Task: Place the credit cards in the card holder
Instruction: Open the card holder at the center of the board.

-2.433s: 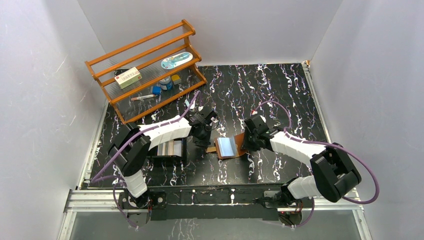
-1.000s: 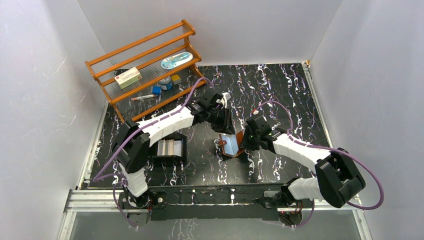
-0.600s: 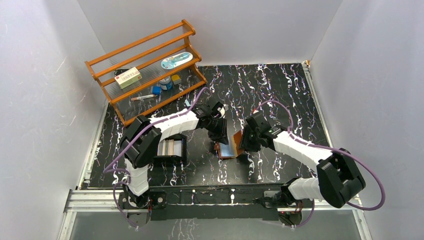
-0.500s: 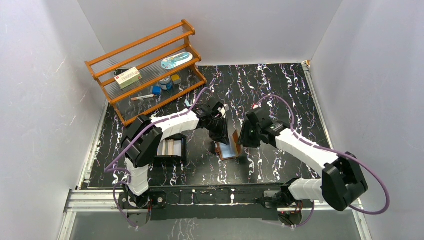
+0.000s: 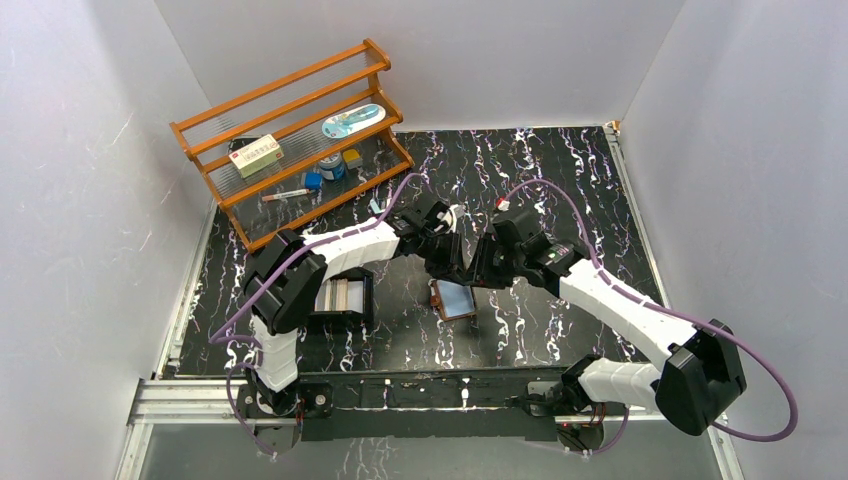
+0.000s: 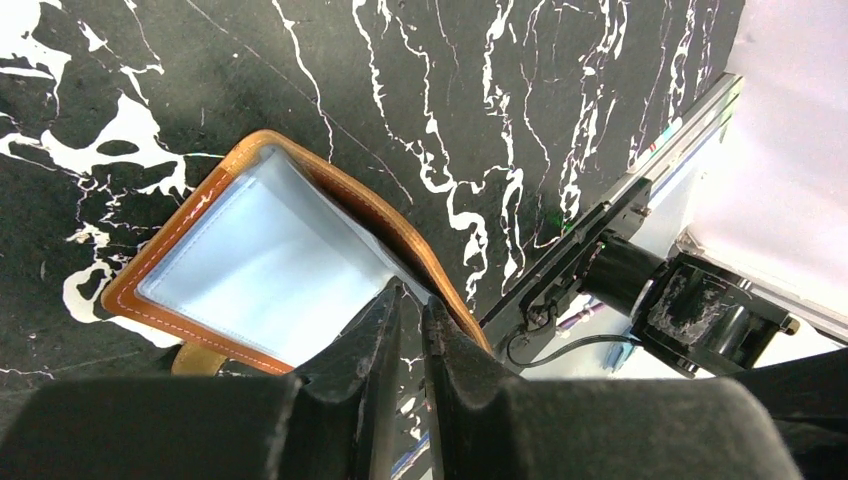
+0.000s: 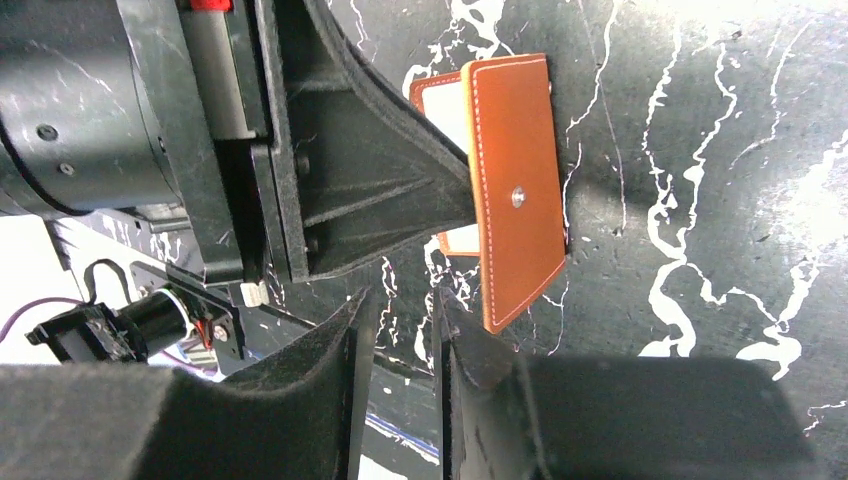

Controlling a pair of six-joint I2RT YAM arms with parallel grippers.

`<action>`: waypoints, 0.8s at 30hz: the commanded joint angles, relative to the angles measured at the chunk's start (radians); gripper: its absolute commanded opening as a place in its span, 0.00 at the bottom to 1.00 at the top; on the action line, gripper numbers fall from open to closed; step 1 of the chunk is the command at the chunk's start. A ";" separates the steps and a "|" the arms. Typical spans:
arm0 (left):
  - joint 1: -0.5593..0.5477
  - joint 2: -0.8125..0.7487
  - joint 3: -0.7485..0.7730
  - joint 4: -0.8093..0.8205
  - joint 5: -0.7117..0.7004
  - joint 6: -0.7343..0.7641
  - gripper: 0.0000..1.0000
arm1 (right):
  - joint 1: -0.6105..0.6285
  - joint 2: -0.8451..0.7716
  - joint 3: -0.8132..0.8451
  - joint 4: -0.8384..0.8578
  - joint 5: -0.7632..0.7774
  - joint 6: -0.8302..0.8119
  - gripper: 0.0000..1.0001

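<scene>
Brown leather folding wallet (image 5: 458,299), seen from above, lies on the black white-veined tabletop (image 5: 560,180) with its pale lining facing up. It sits directly under the jaws of the left gripper (image 5: 452,272). Just beside those jaws, on their right, hangs the right gripper (image 5: 481,277). Well apart on the other side of the left jaws, a shallow black rectangular tray (image 5: 368,300) holds flat silver-grey and tan credit cards (image 5: 338,296).

Left wrist view: the left fingers (image 6: 380,330) are nearly together, gripping nothing, with the wallet's (image 6: 250,250) stitched brown edge against the outside of the right-hand one. The pale lining spreads ahead and to the left of the tips.

Right wrist view: the right jaws stand slightly apart, with only tabletop between them, gripping nothing. Just beyond their tips is the wallet's brown flap (image 7: 515,190) with a small pale stud, and a left finger meets its edge.
</scene>
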 commanded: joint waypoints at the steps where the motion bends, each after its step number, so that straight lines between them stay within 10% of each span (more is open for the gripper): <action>1: 0.003 0.006 0.045 0.011 0.035 -0.012 0.13 | 0.024 -0.011 -0.019 0.068 -0.018 0.007 0.34; 24: 0.003 -0.028 -0.036 -0.137 -0.123 0.003 0.15 | 0.052 0.079 -0.107 0.029 0.298 -0.052 0.31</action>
